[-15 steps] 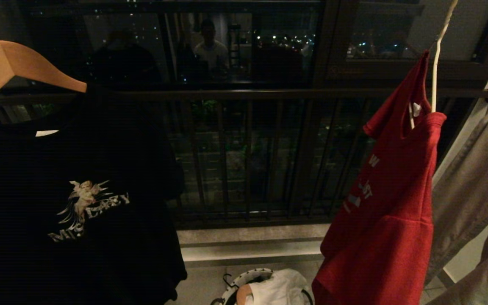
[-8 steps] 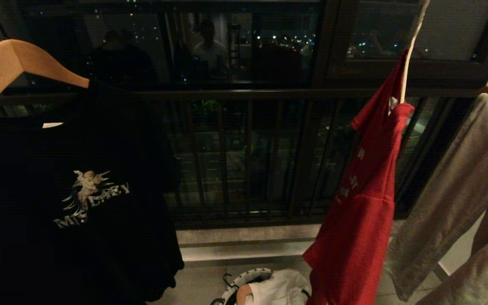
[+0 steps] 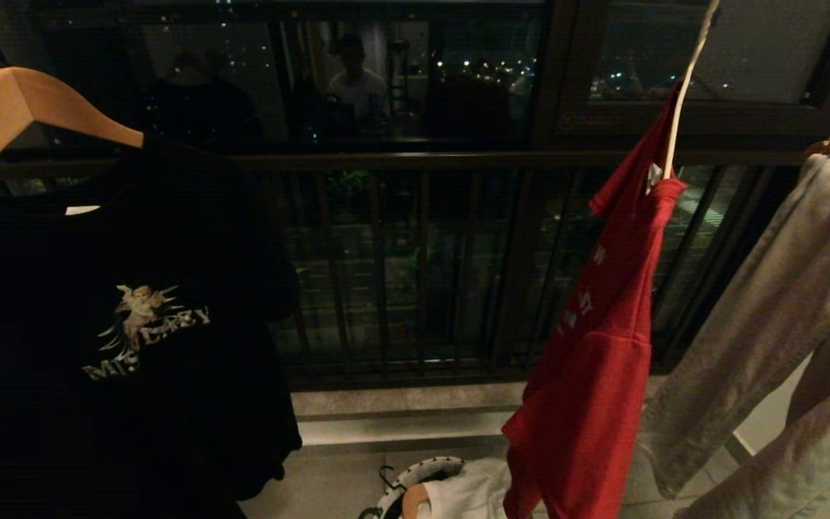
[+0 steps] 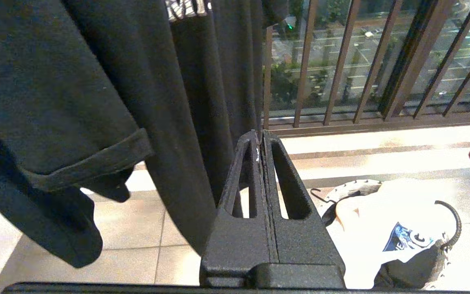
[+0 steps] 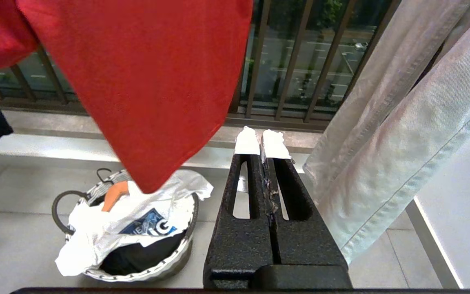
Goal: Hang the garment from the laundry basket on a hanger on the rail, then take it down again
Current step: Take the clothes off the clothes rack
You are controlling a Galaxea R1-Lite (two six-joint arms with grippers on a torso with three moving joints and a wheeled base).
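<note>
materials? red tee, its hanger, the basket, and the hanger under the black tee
Red tee: soft matte knit, likely cotton; it drapes and folds.
Its hanger: thin cream rod, probably coated wire; the coating can't be told.
Basket: looks woven, patterned black-and-white rim, thin dark loop handles, maybe wire.
Hanger under the black tee: thick, tan, smooth, looks like wood.
</note>
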